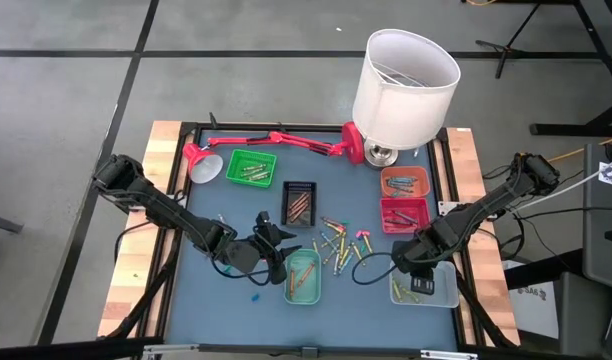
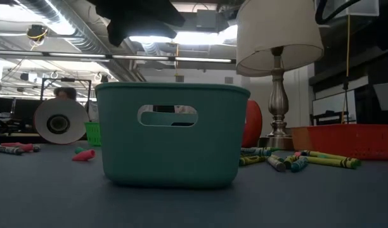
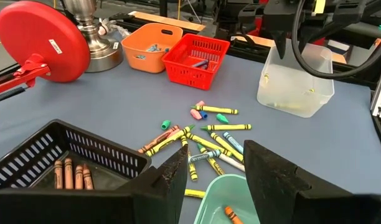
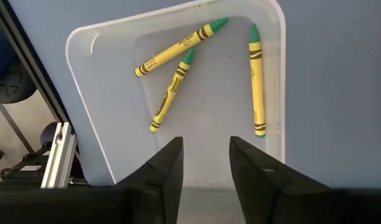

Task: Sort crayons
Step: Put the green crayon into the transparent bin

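Several loose crayons [image 1: 336, 245] lie in a heap on the blue mat between the trays; they also show in the left wrist view [image 3: 209, 140]. My left gripper [image 3: 215, 180] hovers open at the far edge of the teal tray [image 1: 303, 277], which holds an orange crayon [image 3: 230, 214]. My right gripper [image 4: 206, 162] stands open above the clear tray [image 4: 178, 93] at the near right, pointing down, with nothing between its fingers. Three green-tipped, yellow-wrapped crayons [image 4: 257, 81] lie flat on the clear tray's floor.
A black tray [image 1: 300, 201] holds brown crayons, and a green tray [image 1: 251, 167], an orange tray [image 1: 404, 181] and a red tray [image 1: 405, 213] hold more. A red desk lamp [image 1: 276, 143] lies along the far edge, beside a white-shaded table lamp [image 1: 406, 85].
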You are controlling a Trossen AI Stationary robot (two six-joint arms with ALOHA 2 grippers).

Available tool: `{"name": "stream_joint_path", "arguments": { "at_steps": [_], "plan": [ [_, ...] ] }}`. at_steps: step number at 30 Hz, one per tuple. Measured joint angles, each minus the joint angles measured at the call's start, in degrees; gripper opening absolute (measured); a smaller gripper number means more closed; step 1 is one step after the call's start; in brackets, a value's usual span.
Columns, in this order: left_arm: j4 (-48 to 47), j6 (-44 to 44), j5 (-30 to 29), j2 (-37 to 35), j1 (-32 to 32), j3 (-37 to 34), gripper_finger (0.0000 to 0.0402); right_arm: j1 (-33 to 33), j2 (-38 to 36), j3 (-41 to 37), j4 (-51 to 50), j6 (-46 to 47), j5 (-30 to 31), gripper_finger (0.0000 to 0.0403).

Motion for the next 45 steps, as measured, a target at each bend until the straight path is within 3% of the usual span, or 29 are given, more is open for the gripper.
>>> {"name": "stream_joint_path", "arguments": {
  "at_steps": [10,13,16,21,24,27,35,45],
  "plan": [
    [0.00,0.00,-0.01,0.02,0.00,0.00,0.0139,0.00,0.04,1.65,2.18,0.00,0.00,0.0129],
    [0.00,0.00,-0.01,0.02,0.00,0.00,0.0139,0.00,0.04,4.34,2.87,-0.02,2.67,0.0129],
    [0.00,0.00,-0.01,0.02,0.00,0.00,0.0139,0.00,0.02,6.80,4.23,-0.02,10.16,0.0129],
    [0.00,0.00,-0.01,0.02,0.00,0.00,0.0139,0.00,0.02,7.45,11.28,-0.04,29.00,0.0129],
    [0.00,0.00,-0.01,0.02,0.00,0.00,0.0139,-0.45,0.32,7.49,14.55,-0.09,37.08,0.0129],
    [0.00,0.00,-0.01,0.02,0.00,0.00,0.0139,-1.57,0.57,7.48,15.42,-0.18,41.24,0.0129],
    [0.00,-0.02,-0.01,0.02,0.00,-0.02,0.0139,-9.04,3.12,7.52,17.90,-7.31,43.10,0.0129],
    [0.05,-0.09,-0.01,0.02,-0.02,-0.04,0.0139,-15.69,13.89,7.52,22.81,-18.51,37.49,0.0129]
  ]
}}
